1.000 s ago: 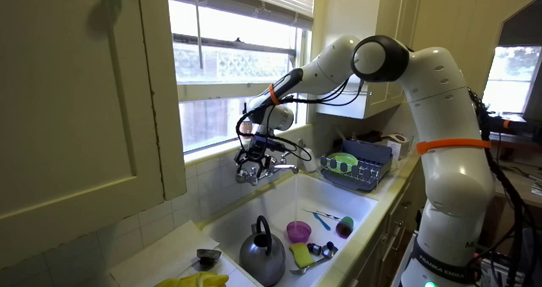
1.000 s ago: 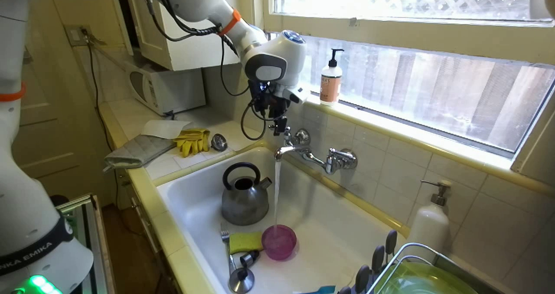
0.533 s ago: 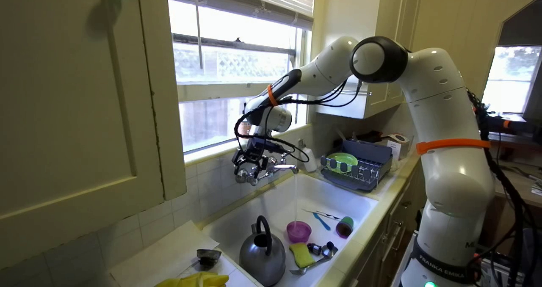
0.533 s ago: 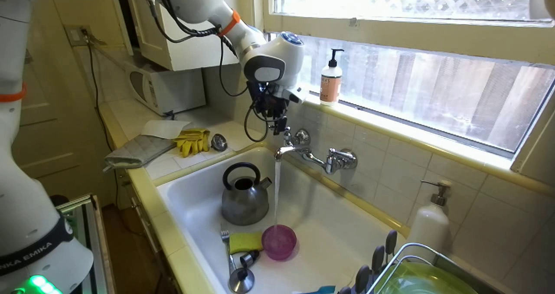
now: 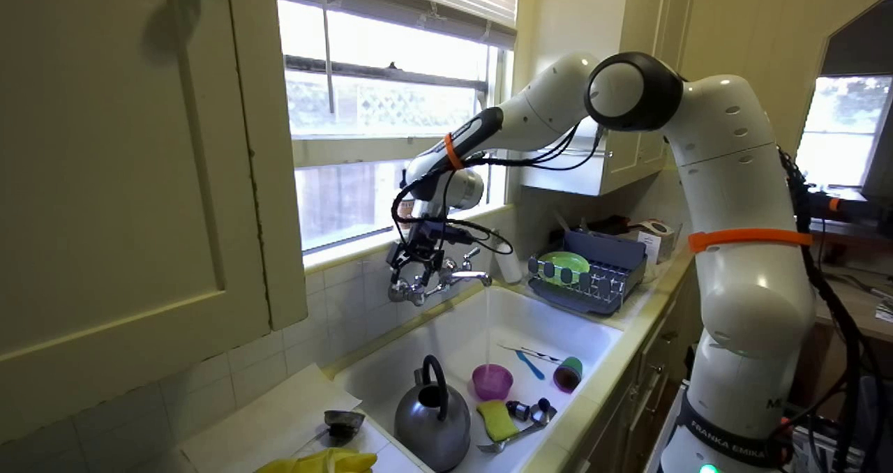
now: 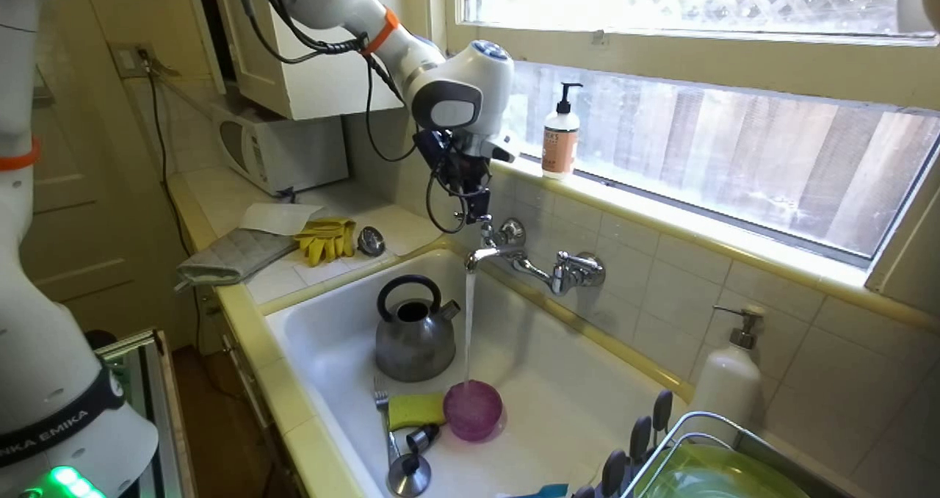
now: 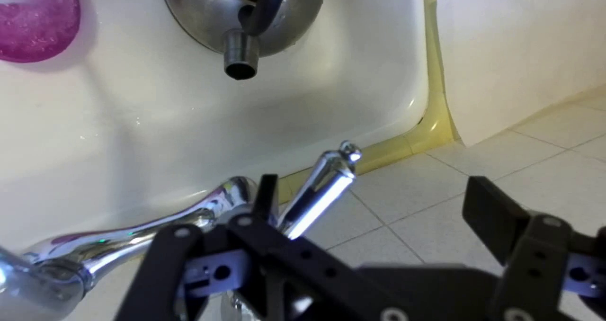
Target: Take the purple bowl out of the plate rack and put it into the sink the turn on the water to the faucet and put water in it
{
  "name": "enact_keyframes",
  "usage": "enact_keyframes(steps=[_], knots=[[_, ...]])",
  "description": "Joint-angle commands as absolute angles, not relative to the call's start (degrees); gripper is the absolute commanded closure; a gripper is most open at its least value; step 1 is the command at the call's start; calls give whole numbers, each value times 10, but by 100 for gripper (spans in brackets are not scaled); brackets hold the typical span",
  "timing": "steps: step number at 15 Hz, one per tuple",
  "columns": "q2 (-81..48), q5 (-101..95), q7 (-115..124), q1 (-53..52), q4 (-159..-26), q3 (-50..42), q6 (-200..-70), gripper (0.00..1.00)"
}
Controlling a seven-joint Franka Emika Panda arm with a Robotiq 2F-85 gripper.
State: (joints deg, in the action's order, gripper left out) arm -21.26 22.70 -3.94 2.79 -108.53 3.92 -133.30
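Note:
Water runs from the chrome faucet (image 6: 488,257) into the purple bowl (image 6: 474,413), which sits upright on the floor of the white sink (image 6: 573,417). In the wrist view the bowl (image 7: 35,32) is cut off at the top left. My gripper (image 7: 381,207) stands open by the faucet's handle (image 7: 318,193) on the kettle's side. That handle shows between the spread fingers, close to the left-hand one; whether they touch I cannot tell. Both exterior views have the gripper (image 5: 416,278) low against the tiled wall. The plate rack (image 5: 607,253) holds a green plate on the counter.
A grey kettle (image 6: 415,344) stands in the sink beside the bowl. A yellow-green sponge (image 6: 416,410), a fork and a funnel (image 6: 409,474) lie close by. Soap bottles stand on the sill (image 6: 560,145) and at the wall (image 6: 727,380). Yellow gloves (image 6: 327,239) lie on the counter.
The arm has shifted slightly and the wrist has tilted and risen a little at the handle. The jaws stay apart. Water keeps flowing; the bowl and kettle have not moved.

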Motion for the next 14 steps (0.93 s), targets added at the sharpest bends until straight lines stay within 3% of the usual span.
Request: enact_keyframes(steps=[1,8,14], knots=[[-145,180,-62,29,-1124,29,-1301,0],[-34,78,-97,34,-1179,-6,-1256,0],[26,101,-237,51,-1217,-33,-1203,0]])
